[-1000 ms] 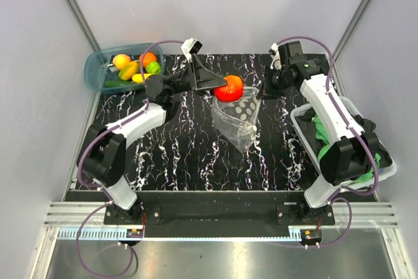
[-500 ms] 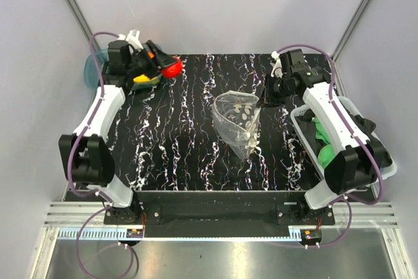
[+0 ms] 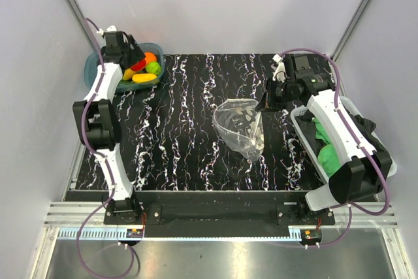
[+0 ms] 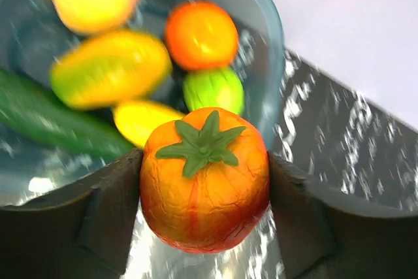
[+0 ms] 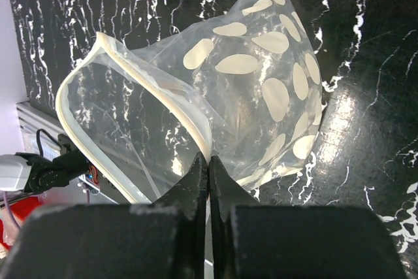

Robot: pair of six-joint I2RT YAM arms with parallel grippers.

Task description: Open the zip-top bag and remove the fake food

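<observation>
Top view, left gripper: I am holding my left gripper [image 3: 134,59] over the blue tub [image 3: 91,75] at the far left corner of the table [image 3: 183,142].
Top view, fake food: orange, lime and yellow pieces of fake food [image 3: 145,74] are lying together in the tub.
Top view, zip-top bag: the zip-top bag [image 3: 240,127] is hanging over the middle of the table, well apart from the tub. Its mouth is gaping toward the far side.
Top view, right gripper: my right gripper [image 3: 263,104] is touching the bag's right rim.
Top view, right edge: a clear bin [image 3: 302,136] with a green cloth [image 3: 328,155] in it is sitting beside my right arm.
Left wrist, gripper: I am releasing an orange-red tomato [image 4: 204,191] with a green leafy cap from between both fingers [image 4: 108,217].
Left wrist, background: the tub is lying just behind the tomato, and its fruits are showing blurred.
Right wrist, gripper: my fingers [image 5: 186,197] are pressing together on the bag's thick pale zip rim.
Right wrist, print: pale ovals are the marking showing on the bag's clear wall.
</observation>
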